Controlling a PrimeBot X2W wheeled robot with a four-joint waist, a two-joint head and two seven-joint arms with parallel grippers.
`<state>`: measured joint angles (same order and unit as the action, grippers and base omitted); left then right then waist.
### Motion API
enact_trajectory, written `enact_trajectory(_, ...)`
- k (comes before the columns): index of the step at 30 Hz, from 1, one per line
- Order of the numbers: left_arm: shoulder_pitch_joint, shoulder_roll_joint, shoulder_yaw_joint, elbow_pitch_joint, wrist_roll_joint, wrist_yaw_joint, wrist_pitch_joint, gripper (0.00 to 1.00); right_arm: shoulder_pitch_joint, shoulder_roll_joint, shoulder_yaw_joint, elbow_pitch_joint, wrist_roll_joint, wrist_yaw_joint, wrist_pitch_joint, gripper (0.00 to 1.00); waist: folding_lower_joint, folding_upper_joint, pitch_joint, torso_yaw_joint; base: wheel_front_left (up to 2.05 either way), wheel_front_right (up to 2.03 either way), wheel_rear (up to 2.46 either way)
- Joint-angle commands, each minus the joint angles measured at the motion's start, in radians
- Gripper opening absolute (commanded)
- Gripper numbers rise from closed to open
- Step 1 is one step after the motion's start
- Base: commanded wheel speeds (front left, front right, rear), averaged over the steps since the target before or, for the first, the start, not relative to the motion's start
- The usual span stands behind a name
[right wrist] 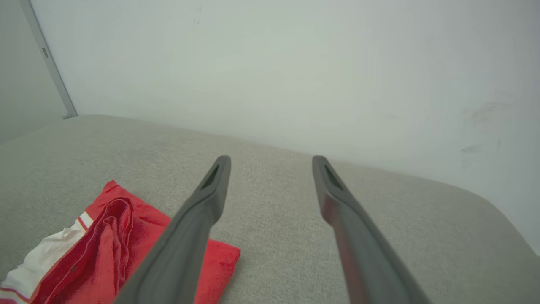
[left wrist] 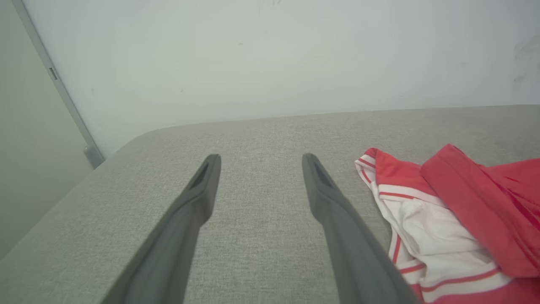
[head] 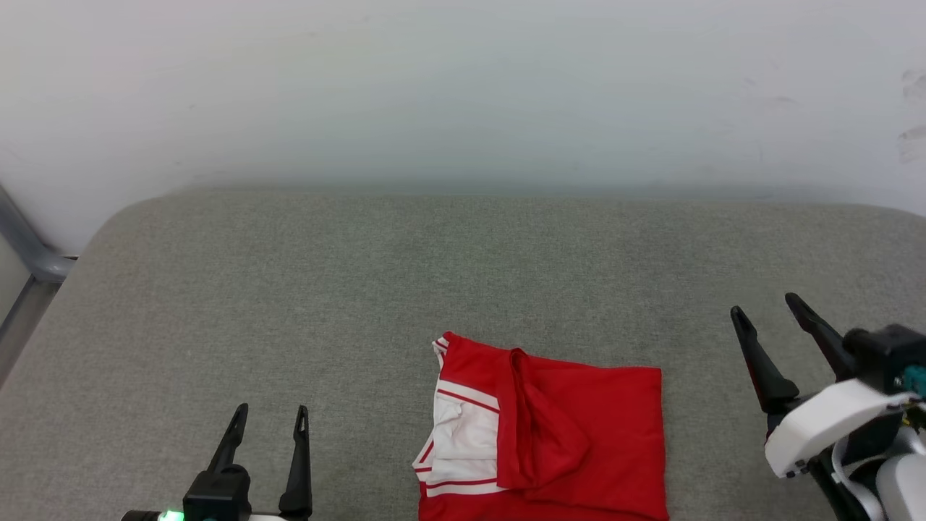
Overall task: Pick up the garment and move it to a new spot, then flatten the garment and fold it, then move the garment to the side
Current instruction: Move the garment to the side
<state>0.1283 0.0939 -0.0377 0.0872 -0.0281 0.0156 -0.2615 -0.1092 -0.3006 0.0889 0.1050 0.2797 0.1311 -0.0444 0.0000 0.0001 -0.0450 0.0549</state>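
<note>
The garment [head: 579,441], red with a white striped sleeve showing on its left side, lies folded into a compact rectangle at the near middle of the grey padded table [head: 362,289]. A loose red fold runs down its middle. My left gripper [head: 269,412] stands open at the lower left, well to the left of the garment [left wrist: 455,223], with nothing between its fingers. Off the garment's right edge, my right gripper [head: 765,304] is open and raised, also empty. In the right wrist view the garment [right wrist: 139,236] lies at the lower left, partly behind one finger.
A pale wall [head: 463,87] rises along the table's far edge. A grey metal frame post [head: 29,253] stands past the table's rounded far-left corner. The table's surface stretches bare behind and to both sides of the garment.
</note>
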Motion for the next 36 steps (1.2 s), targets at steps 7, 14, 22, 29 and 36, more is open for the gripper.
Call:
enact_trajectory(7,-0.034,-0.001,-0.009,0.0,-0.001,-0.008,-0.005,1.0,-0.112,-0.154,0.125,0.023,0.271,-0.001,0.392,1.0,0.0,-0.0001,0.025,0.019,0.0,0.0,0.0)
enact_trajectory(14,-0.061,-0.006,-0.019,-0.006,-0.004,-0.013,-0.005,1.0,-0.106,-0.225,0.166,0.043,0.541,-0.001,0.734,1.0,0.0,-0.0001,0.069,0.043,0.0,0.0,0.0)
enact_trajectory(22,-0.115,-0.017,-0.038,-0.004,-0.006,-0.022,-0.005,1.0,-0.098,-0.188,0.148,0.116,0.639,-0.001,0.833,1.0,0.0,-0.0001,0.139,0.085,0.0,0.0,0.0)
enact_trajectory(29,-0.167,-0.024,-0.055,0.005,-0.009,-0.031,-0.005,1.0,-0.124,-0.127,0.154,0.189,0.663,-0.001,0.795,1.0,0.0,-0.0001,0.196,0.127,0.0,0.0,0.0)
enact_trajectory(36,-0.198,-0.028,-0.064,0.018,-0.008,-0.036,-0.005,1.0,-0.156,-0.074,0.215,0.283,0.662,-0.001,0.765,1.0,0.0,-0.0001,0.226,0.147,0.0,0.0,0.0)
